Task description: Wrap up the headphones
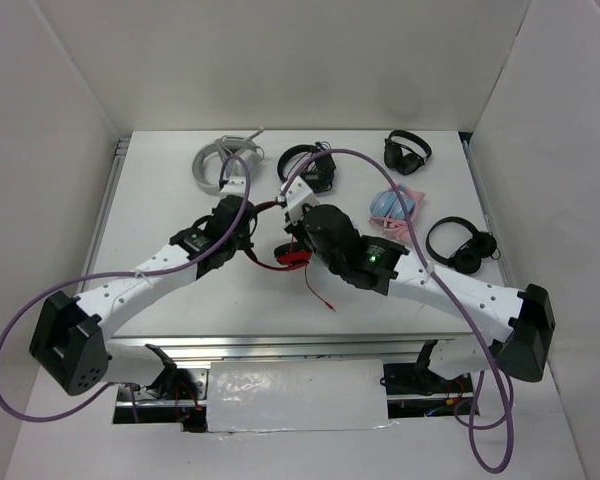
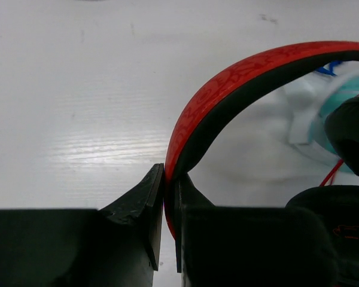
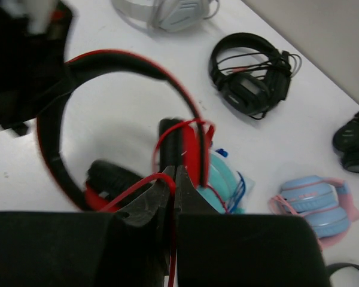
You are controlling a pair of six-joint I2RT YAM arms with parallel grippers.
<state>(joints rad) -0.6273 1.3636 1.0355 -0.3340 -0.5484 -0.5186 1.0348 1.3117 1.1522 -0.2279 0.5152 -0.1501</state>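
The red headphones (image 1: 292, 256) are held just above the middle of the table between my two grippers. My left gripper (image 1: 246, 232) is shut on the black-and-red headband (image 2: 227, 81), pinched between the jaws in the left wrist view (image 2: 169, 182). My right gripper (image 1: 302, 226) is shut on the thin red cable (image 3: 137, 186), which runs up from between the jaws (image 3: 175, 179) and loops round an earcup (image 3: 194, 149). The headband (image 3: 107, 60) arches to the left in that view. A loose cable end (image 1: 321, 292) trails on the table.
Light grey headphones (image 1: 224, 160) and black headphones (image 1: 310, 166) lie at the back. More black headphones sit at the back right (image 1: 407, 151) and right (image 1: 462, 244). Blue-and-pink headphones (image 1: 393, 206) lie right of centre. Teal headphones (image 3: 224, 179) lie behind the red earcup.
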